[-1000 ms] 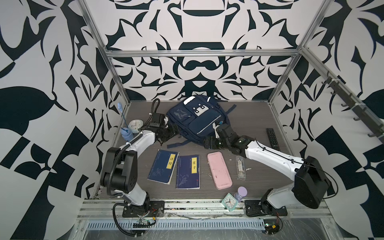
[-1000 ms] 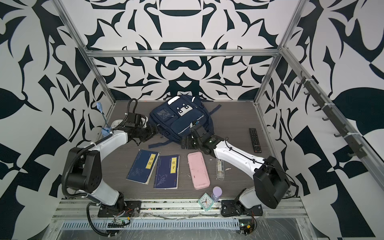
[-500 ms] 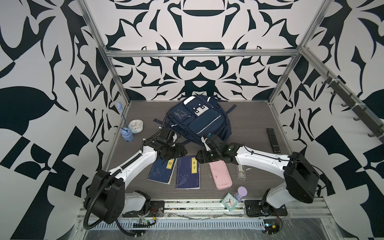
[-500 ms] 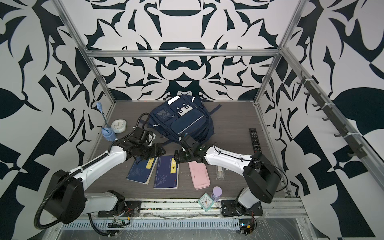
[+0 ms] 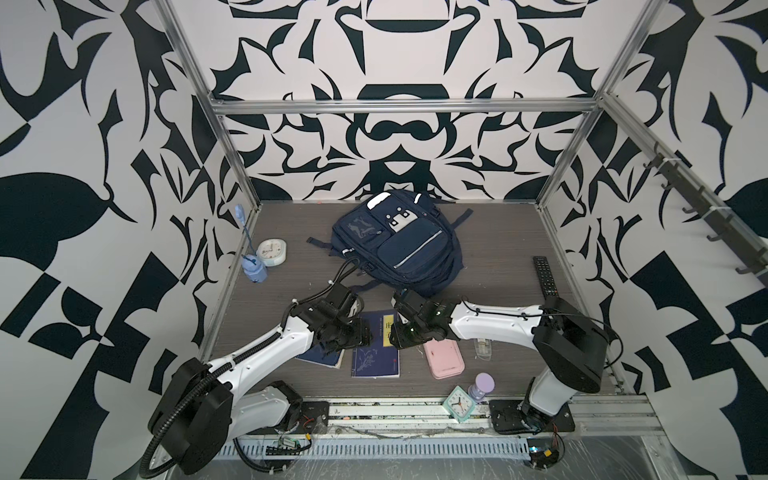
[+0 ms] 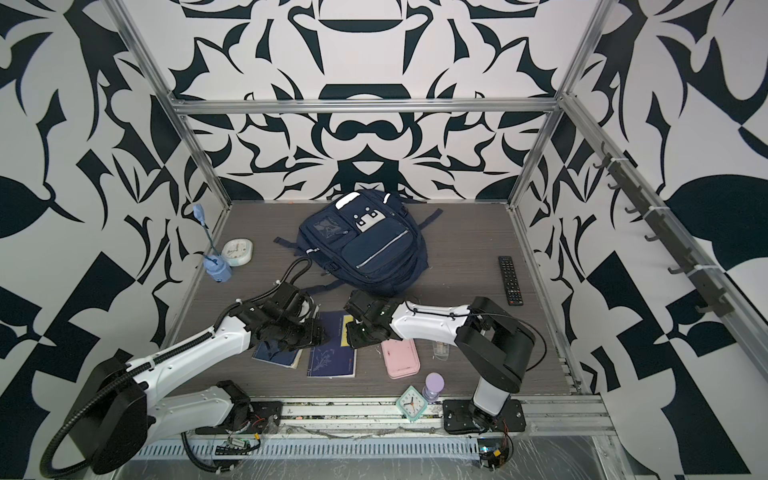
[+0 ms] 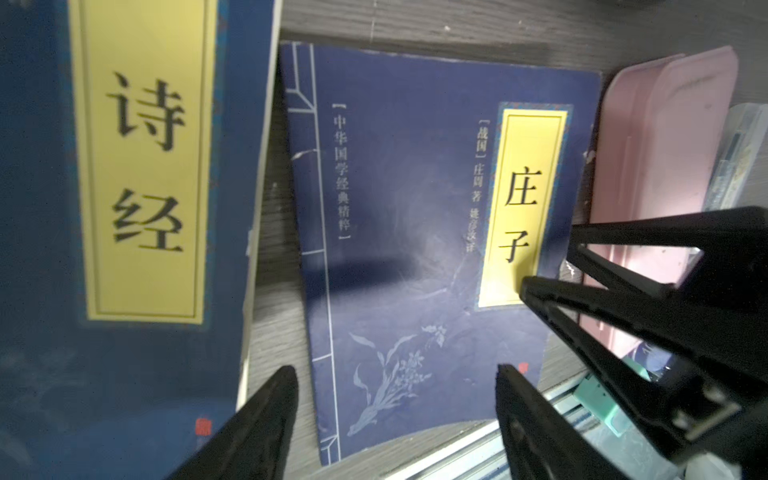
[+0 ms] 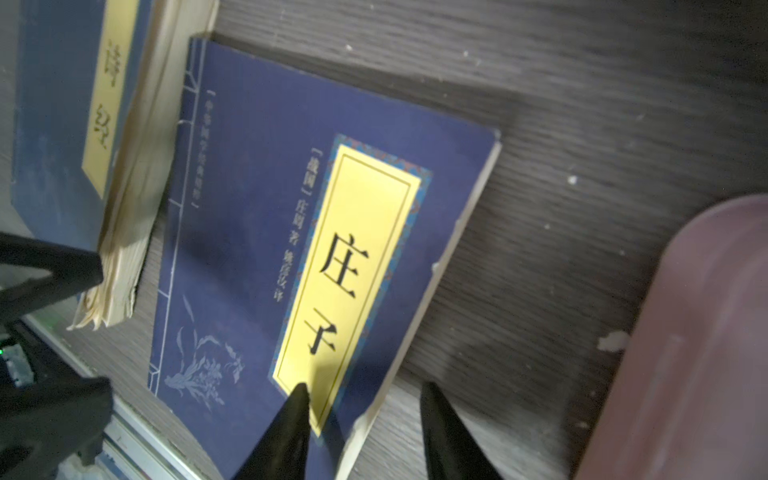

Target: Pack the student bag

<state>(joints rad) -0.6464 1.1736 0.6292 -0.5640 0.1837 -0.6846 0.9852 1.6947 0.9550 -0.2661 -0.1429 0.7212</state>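
The student bag (image 5: 399,245) (image 6: 365,249), navy with silver strips, lies at the back middle, away from both grippers. Two blue books with yellow labels lie side by side in front: the left book (image 7: 41,208) (image 5: 322,359) and the right book (image 7: 415,208) (image 8: 249,208) (image 5: 376,357). My left gripper (image 7: 395,374) (image 5: 362,336) hovers open over the right book's lower part. My right gripper (image 8: 365,388) (image 5: 395,338) is open with a narrower gap. It straddles that book's right edge, one finger over the yellow label, the other over the table.
A pink pencil case (image 5: 444,359) (image 8: 706,332) lies right of the books, with a clear case (image 5: 482,347) beyond it. A remote (image 5: 544,276) lies at the right. A white clock (image 5: 271,252) and a blue stalked gadget (image 5: 254,272) stand left. A mint alarm clock (image 5: 458,402) and purple bottle (image 5: 482,384) stand at the front edge.
Both arms have come forward from the bag's front edge to the books. The right gripper's jaws have narrowed a lot, the left ones only slightly.
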